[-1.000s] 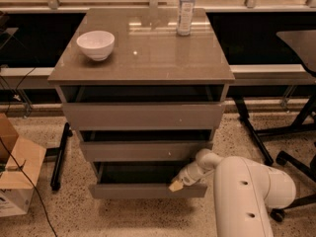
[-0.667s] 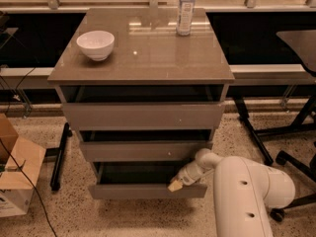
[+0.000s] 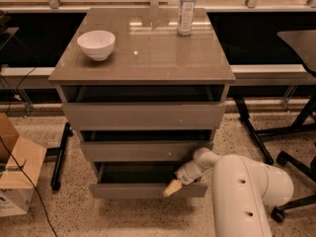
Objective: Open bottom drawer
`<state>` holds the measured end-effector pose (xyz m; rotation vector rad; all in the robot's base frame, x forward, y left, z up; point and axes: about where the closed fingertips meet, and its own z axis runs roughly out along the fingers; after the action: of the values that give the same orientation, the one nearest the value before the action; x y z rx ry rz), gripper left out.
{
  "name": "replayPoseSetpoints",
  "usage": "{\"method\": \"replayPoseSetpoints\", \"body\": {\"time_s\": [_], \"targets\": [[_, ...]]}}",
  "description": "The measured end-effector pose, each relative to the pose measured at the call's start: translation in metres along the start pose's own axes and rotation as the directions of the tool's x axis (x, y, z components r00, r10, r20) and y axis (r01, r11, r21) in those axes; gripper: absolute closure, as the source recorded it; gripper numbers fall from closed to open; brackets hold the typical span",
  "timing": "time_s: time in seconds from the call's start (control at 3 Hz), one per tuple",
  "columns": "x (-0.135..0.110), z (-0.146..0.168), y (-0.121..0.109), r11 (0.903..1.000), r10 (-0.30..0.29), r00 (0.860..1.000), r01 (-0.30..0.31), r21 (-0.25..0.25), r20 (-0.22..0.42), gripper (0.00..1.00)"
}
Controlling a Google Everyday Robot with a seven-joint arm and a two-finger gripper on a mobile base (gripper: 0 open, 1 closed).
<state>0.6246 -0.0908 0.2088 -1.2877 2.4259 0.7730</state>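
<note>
- The bottom drawer (image 3: 143, 190), a flat, matte taupe-grey panel, sits pulled out at lower centre.
- The tan-tipped gripper (image 3: 173, 187) on a smooth white arm (image 3: 242, 191) meets its top edge; its grip cannot be told.
- A round white bowl (image 3: 96, 43) and a clear bottle (image 3: 186, 4) stand on the glossy cabinet top (image 3: 148, 58).
- A cardboard box (image 3: 15, 177) sits at lower left.

— What is seen underfoot?
— A speckled floor (image 3: 54, 216) is seen, with a cardboard box (image 3: 17, 174) set at the left.
— And elsewhere?
— Black furniture legs (image 3: 253, 135) are seen at the right. Light is reflected on the glossy worktop (image 3: 148, 58). The gripper (image 3: 173, 187) is held at the bottom drawer (image 3: 128, 190).
</note>
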Motion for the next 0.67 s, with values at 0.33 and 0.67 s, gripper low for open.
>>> {"method": "replayPoseSetpoints", "body": {"time_s": [0.33,0.67], "targets": [[0.012,0.003,0.003,0.9999,0.014,0.999,-0.014,-0.01,-0.044,0.0],[0.045,0.019,0.009,0.9953,0.047,0.984,-0.06,-0.075,-0.172,0.26]]}}
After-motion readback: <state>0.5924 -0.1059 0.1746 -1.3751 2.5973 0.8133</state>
